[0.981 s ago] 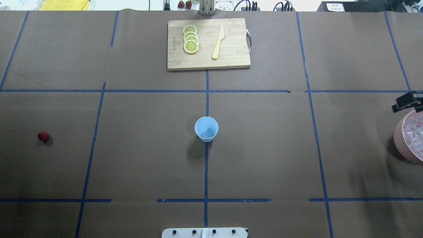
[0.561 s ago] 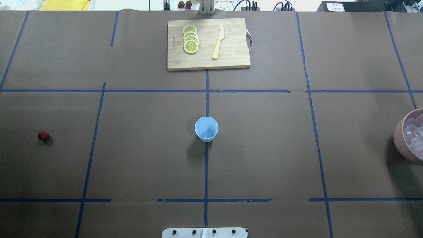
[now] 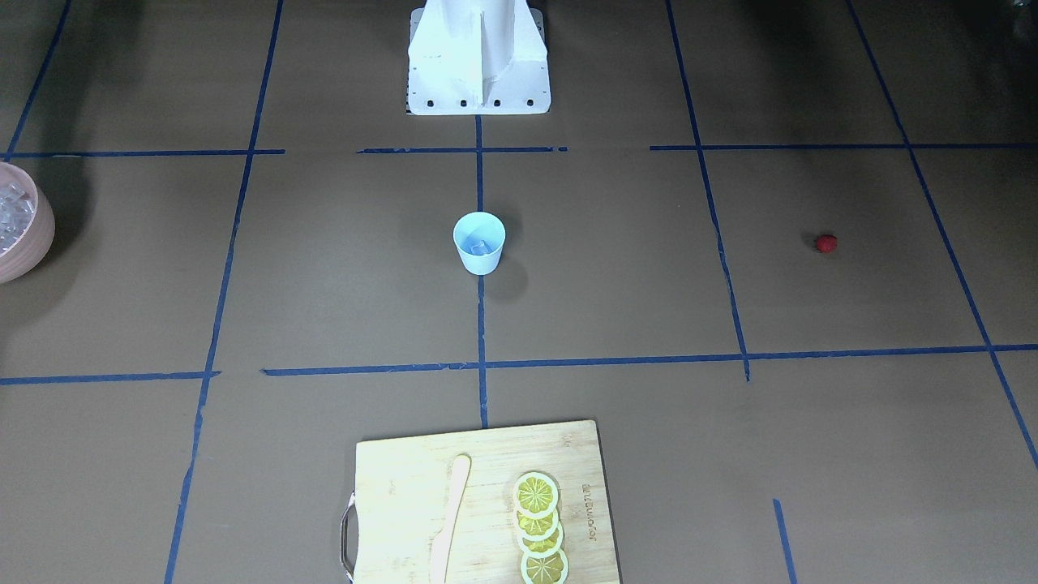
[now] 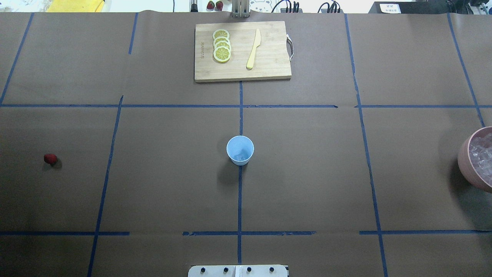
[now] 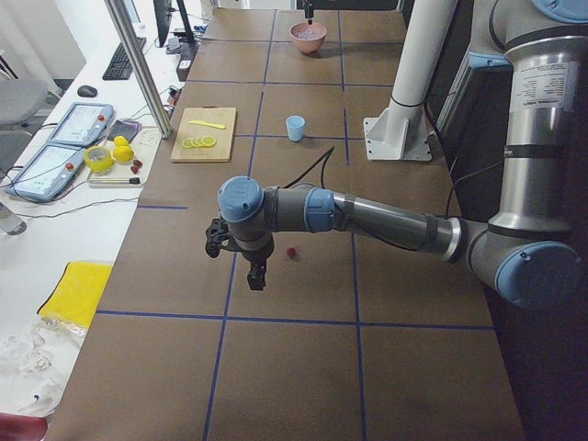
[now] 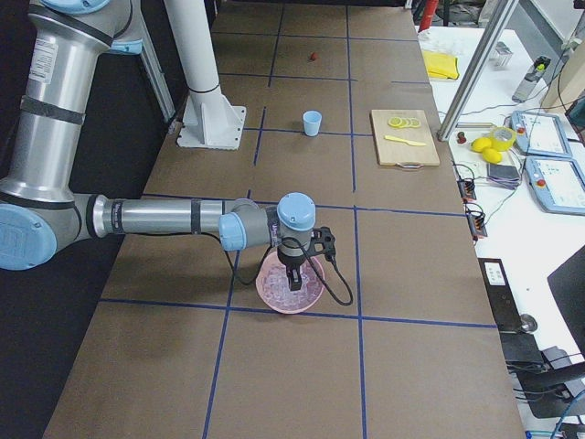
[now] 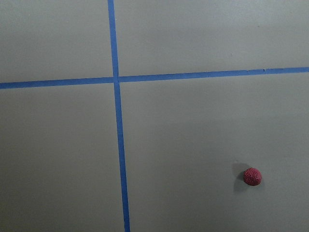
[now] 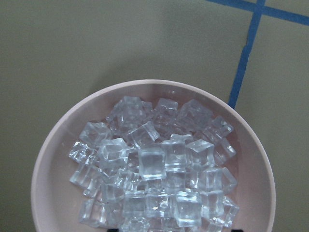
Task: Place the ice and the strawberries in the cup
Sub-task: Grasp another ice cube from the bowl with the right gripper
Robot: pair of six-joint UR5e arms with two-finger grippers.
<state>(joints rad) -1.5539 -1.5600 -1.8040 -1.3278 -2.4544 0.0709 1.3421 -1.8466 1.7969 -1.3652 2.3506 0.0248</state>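
At the left, the strawberry lies alone on the brown table. The left gripper hangs above the table near it; I cannot tell whether its fingers are apart or closed. In the middle stands the light-blue cup, upright, with a piece of ice at its bottom. At the right, the right gripper hangs over the pink bowl, which is full of ice. The state of its fingers cannot be judged either.

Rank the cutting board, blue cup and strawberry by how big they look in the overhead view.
Largest to smallest:
1. wooden cutting board
2. light-blue cup
3. strawberry
No two look alike in size.
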